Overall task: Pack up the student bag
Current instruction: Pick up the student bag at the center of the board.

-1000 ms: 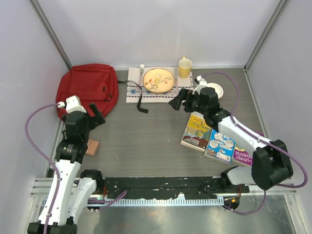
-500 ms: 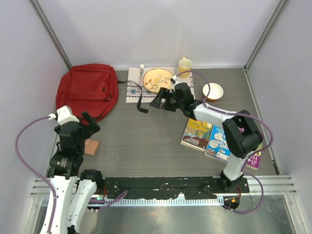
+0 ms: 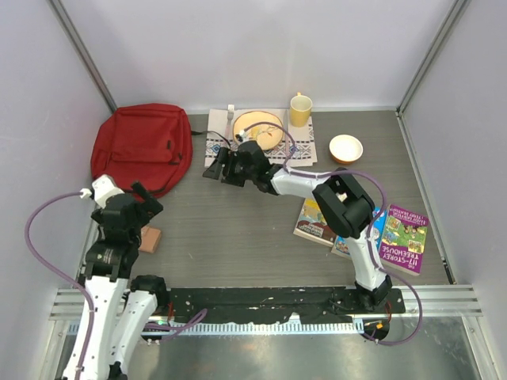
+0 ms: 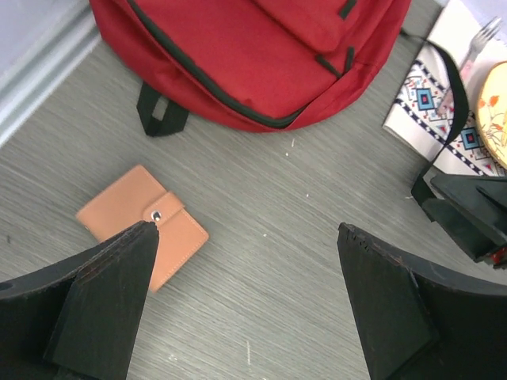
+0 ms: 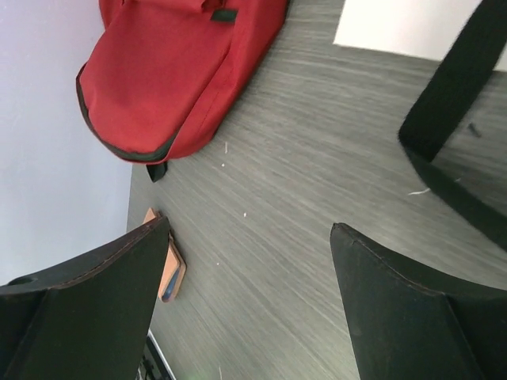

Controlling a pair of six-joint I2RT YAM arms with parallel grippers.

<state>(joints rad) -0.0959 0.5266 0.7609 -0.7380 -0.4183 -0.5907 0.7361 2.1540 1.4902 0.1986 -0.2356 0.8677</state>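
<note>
Spreading across the whole enclosure, the grey wood-grain bench [image 3: 238, 229] carries everything. The student bag [image 3: 142, 146], red and lying flat with its black zippers closed, sits in the far left corner against the wall, and is by a wide margin the bulkiest item.

The right arm stretches across the middle of the bench towards the bag. Its right pincer [image 3: 214, 171] hangs over bare bench just beside the bag's near right edge, jaws spread and gripping nothing. A black strap [image 5: 447, 103] from the bag loops past one finger, outside the gap. The left pincer [image 4: 247, 237] hovers high on the near side of the bag, jaws released wide, with only bench surface between them.

A white placemat [image 3: 218, 131] with a patterned border lies along the far edge, right of the bag. Near the right side lie several books, among them a purple-covered book [image 3: 402, 236] and a yellow-covered book [image 3: 313, 223] partly hidden under the right arm.

A round plate [image 3: 253, 123] rests on the placemat, and a yellow mug [image 3: 300, 111] stands upright at the mat's far right corner. A small bowl [image 3: 346, 148] sits on the bench right of the mat, apart from it. A tan wallet [image 4: 135, 214], snapped closed, lies flat just beside the left pincer's finger. A fork [image 3: 230, 113] lies left of the plate.
</note>
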